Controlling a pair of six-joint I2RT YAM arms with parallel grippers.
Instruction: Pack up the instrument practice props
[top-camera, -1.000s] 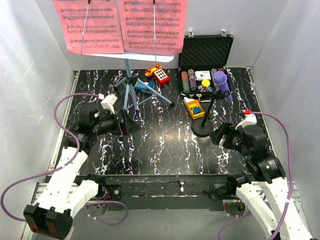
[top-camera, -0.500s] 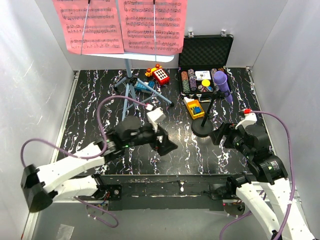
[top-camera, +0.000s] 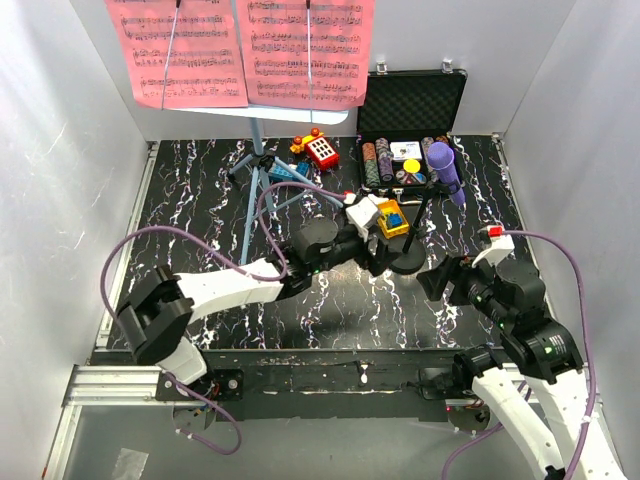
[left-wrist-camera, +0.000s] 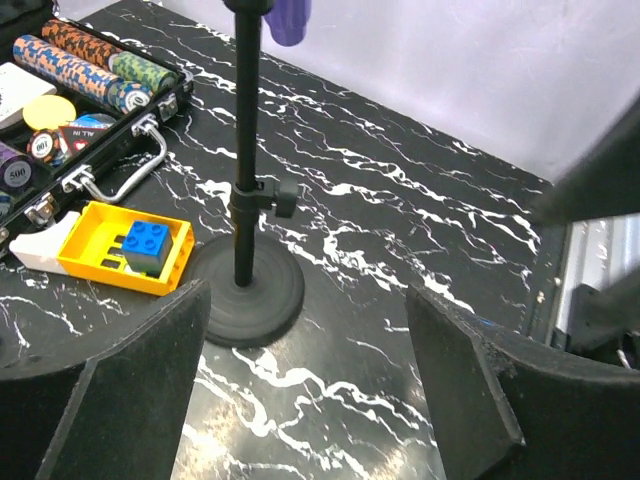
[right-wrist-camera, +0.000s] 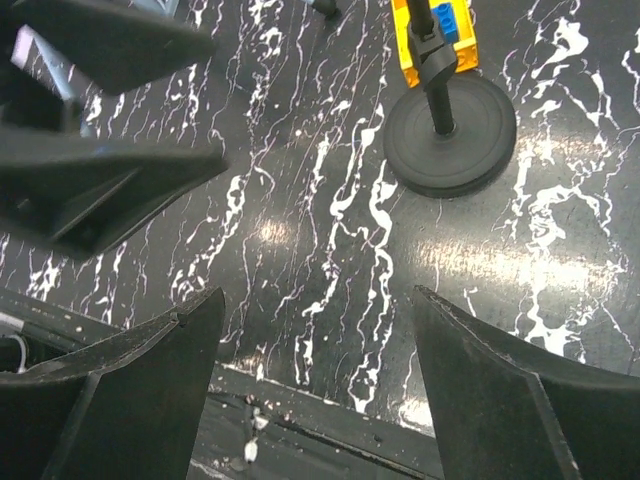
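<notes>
The thin black mic stand (top-camera: 421, 222) stands upright on its round base (top-camera: 405, 259) at right of middle, with the purple microphone (top-camera: 445, 168) on top. My left gripper (top-camera: 380, 257) is open and empty just left of the base. In the left wrist view the pole (left-wrist-camera: 244, 150) and base (left-wrist-camera: 243, 296) lie ahead of the open fingers (left-wrist-camera: 135, 390). My right gripper (top-camera: 438, 278) is open and empty just right of the base (right-wrist-camera: 450, 130). The light-blue music stand (top-camera: 255, 190) stands at back left and holds the pink sheet-music pages (top-camera: 240, 50).
An open black case of poker chips (top-camera: 405, 150) stands at back right. A yellow tray with a blue brick (top-camera: 390, 218) lies next to the mic stand base. A red and yellow toy (top-camera: 318, 148) sits by the music stand's legs. Grey walls enclose the table.
My left arm has swung from the left side of the table across to the mic stand base. My right gripper has shifted only slightly.
</notes>
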